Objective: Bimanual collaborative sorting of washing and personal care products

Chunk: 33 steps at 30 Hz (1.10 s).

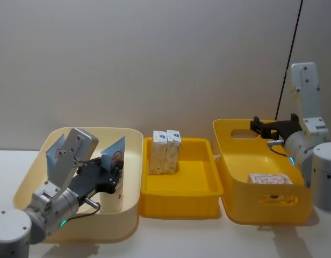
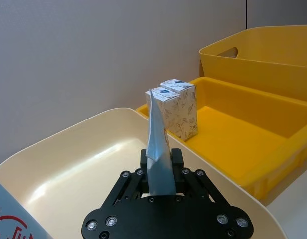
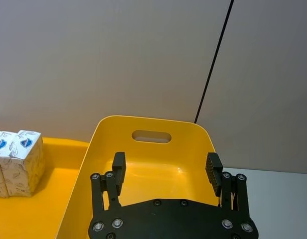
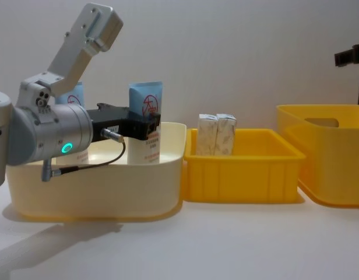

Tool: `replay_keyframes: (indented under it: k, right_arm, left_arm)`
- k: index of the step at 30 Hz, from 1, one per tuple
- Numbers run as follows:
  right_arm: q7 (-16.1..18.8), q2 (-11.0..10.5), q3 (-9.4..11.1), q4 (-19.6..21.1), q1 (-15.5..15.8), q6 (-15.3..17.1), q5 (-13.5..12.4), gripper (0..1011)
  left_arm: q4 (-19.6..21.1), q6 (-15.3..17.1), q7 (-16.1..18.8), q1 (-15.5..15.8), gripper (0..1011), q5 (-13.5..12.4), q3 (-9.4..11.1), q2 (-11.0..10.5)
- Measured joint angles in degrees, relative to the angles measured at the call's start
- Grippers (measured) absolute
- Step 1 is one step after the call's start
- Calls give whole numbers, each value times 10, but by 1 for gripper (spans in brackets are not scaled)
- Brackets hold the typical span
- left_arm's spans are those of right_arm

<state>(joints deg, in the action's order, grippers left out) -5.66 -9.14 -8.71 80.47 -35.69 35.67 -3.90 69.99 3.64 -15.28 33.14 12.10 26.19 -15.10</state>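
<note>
**Left fingers clenched on a tube, right fingers spread over the deep bin**

A smooth white desk carries three plastic containers in a row.

The deep yellow bin has rounded corners and slot handles. It lies under the right fingers, which are released and wide apart with nothing between them. They hang above the bin's back end.

The glossy cream tub, oval and high-walled, surrounds the left fingers.

The shallow yellow tray, square-cornered, sits between the two sets of fingers.

The left fingers are clenched on a tube, pressing its two flat faces a little above its middle. The tube stands upright inside the cream tub, its lower end below the rim. It is soft plastic, light blue above and white below, with a round red logo. It narrows to a thin crimped edge that rises past the fingertips.

A second tube of the same kind stands to the left of the left fingers, apart from them and partly behind the arm.

Two cartons stand upright and touching in the tray, to the right of the left fingers. They are pale printed card with a blue mark on top.

A third carton lies flat in the deep bin, below the right fingers and clear of them.
</note>
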Motion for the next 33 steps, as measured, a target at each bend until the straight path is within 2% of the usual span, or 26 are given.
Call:
replay_keyframes:
  k: [33]
  right_arm:
    - [0,0,0,0,0,0,0,1001]
  left_arm:
    - [1,-3,-9,6,227,-5,1,-3]
